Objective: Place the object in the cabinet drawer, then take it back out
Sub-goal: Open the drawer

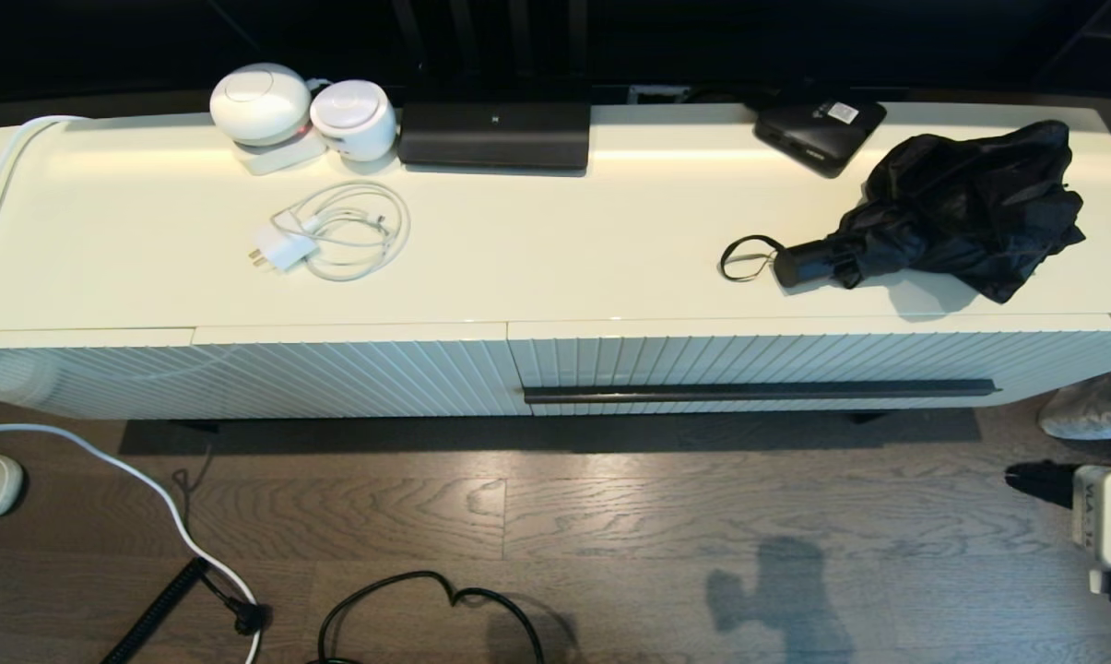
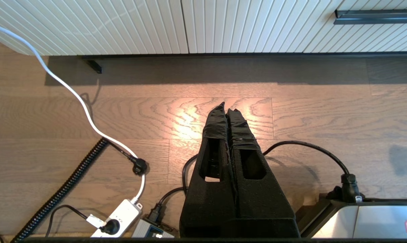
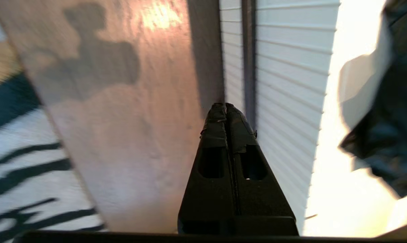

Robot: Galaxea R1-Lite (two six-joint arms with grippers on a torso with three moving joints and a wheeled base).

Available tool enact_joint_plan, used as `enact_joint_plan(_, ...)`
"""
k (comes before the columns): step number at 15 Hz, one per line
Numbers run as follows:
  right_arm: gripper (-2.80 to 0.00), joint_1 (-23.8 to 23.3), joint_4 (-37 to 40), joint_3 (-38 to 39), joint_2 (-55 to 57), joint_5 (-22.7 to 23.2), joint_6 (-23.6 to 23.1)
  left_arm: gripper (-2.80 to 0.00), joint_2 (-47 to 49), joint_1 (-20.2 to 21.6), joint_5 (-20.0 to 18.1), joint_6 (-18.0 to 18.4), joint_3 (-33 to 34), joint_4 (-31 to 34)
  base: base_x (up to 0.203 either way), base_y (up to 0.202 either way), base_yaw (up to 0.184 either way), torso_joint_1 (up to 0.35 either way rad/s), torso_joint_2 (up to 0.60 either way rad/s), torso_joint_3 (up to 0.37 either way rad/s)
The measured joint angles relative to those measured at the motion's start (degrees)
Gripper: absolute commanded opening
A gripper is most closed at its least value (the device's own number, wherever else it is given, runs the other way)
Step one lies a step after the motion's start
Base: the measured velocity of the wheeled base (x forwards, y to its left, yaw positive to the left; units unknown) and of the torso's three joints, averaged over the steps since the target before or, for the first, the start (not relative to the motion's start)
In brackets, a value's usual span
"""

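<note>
In your head view, the white charger with coiled cable (image 1: pixel 334 235) lies at upper left on the cabinet top (image 1: pixel 555 240). The cabinet drawer (image 1: pixel 795 369) sits shut at centre right, its handle bar (image 1: pixel 758 392) running across the ribbed front. The umbrella (image 1: pixel 951 212) rests on the top at upper right, near the flat black box (image 1: pixel 818 129). Your left gripper (image 2: pixel 227 107) hangs over the floor, jaws pressed together, empty. Your right gripper (image 3: pixel 225 105), at the right edge, is also closed on nothing, pointing near the handle bar.
</note>
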Motion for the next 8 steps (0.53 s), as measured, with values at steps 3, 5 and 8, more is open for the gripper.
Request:
enact_joint_plan(3,-2.8,-0.24,-5.27,2.32,1.36,2.1,-3.4,-2.8,0.0,0.0,0.0,-0.01,0.02,0.0,0.0,0.0,0.0,0.0,0.0,0.0)
enact_joint_plan(5,-2.8,-0.24,-7.77,5.07,2.0,2.52,-4.35,-2.8,0.0,0.0,0.02,-0.02,-0.01,0.0,0.0,0.0,0.0,0.0,0.0,0.0)
enact_joint_plan(8,-1.86,-0.09,-10.13,8.28,3.46,2.61,-4.77,-2.8,0.0,0.0,0.0,0.01,-0.01,0.0,0.0,0.0,0.0,0.0,0.0,0.0)
